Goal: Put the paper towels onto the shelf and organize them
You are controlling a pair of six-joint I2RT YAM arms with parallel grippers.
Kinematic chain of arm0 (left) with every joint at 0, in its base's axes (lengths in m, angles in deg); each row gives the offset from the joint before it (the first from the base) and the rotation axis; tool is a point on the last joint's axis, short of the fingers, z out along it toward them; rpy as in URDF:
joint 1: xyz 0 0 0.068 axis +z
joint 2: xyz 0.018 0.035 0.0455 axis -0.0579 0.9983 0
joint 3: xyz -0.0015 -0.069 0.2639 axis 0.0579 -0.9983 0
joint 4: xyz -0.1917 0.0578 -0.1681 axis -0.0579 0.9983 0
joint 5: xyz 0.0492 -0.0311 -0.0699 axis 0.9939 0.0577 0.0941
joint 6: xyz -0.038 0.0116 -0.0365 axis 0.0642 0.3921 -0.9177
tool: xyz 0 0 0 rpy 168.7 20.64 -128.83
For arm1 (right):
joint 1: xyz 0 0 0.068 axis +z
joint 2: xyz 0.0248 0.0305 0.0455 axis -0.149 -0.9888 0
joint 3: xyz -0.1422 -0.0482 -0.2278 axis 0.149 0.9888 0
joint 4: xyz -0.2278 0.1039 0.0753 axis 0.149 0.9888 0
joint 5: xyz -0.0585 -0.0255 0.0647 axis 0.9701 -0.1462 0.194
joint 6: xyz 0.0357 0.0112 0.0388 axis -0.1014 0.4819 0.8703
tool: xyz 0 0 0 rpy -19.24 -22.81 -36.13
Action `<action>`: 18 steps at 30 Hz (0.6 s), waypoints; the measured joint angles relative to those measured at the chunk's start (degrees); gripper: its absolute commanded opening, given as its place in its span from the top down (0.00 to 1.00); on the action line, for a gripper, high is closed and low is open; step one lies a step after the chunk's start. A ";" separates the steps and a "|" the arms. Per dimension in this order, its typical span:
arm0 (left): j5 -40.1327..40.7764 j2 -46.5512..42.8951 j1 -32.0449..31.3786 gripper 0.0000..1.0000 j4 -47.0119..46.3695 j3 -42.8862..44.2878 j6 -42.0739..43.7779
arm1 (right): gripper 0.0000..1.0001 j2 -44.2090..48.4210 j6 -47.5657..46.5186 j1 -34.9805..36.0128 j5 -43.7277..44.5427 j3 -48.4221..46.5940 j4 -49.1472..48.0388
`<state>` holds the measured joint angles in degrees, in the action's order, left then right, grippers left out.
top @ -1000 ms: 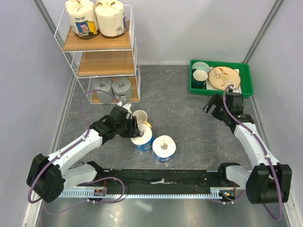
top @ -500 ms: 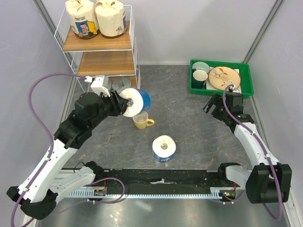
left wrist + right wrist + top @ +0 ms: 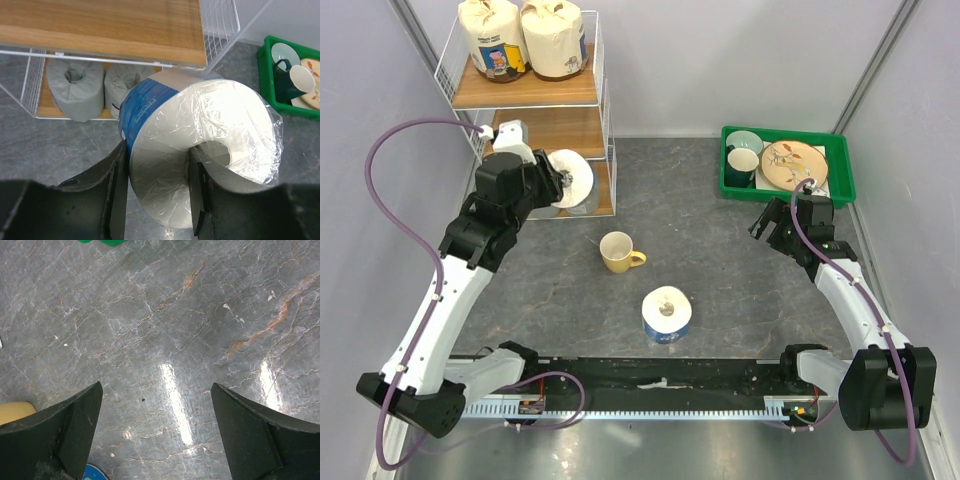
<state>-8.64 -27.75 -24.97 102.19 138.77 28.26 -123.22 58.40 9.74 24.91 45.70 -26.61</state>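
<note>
My left gripper (image 3: 552, 181) is shut on a white-and-blue paper towel roll (image 3: 570, 180), one finger outside it and one in its core (image 3: 200, 150). It holds the roll in the air in front of the shelf (image 3: 535, 135), level with the middle board (image 3: 100, 25). Two grey rolls (image 3: 75, 87) lie on the bottom tier. Two cream cartoon rolls (image 3: 525, 38) stand on the top tier. A second white-and-blue roll (image 3: 666, 314) stands on the table. My right gripper (image 3: 767, 222) is open and empty above bare table (image 3: 155, 390).
A yellow mug (image 3: 618, 251) stands on the table between the shelf and the loose roll. A green tray (image 3: 842, 186) with a plate, bowl and cup sits at the back right. Grey walls close in both sides.
My left gripper took one white-and-blue roll off the table beside the mug, lifted it and carried it back and left to the shelf front. The right arm has not moved.
</note>
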 measured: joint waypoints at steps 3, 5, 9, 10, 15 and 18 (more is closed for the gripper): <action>0.35 1.27 1.05 0.68 -0.42 1.73 0.98 | 0.02 0.09 0.00 -0.11 0.00 0.00 0.02; 0.39 2.25 1.77 0.68 -1.03 3.04 1.55 | 0.02 0.11 0.00 -0.15 0.00 0.00 0.02; 0.61 4.79 3.30 0.68 -3.89 5.20 2.47 | 0.02 0.13 0.00 -0.24 0.00 0.00 0.07; 0.63 5.46 3.61 0.68 -4.61 5.46 2.64 | 0.02 0.17 0.00 -0.24 0.00 0.00 0.13; 0.33 9.01 5.20 0.68 -7.08 6.12 2.93 | 0.02 0.76 -0.02 -0.33 0.02 0.00 0.48; -0.13 10.97 6.62 0.68 -7.89 6.25 3.06 | 0.02 1.14 -0.13 -0.35 0.02 0.00 0.68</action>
<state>-8.77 -16.77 -18.35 94.30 145.02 31.32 -122.08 58.27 9.39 24.93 45.70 -25.93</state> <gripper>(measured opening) 0.493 0.982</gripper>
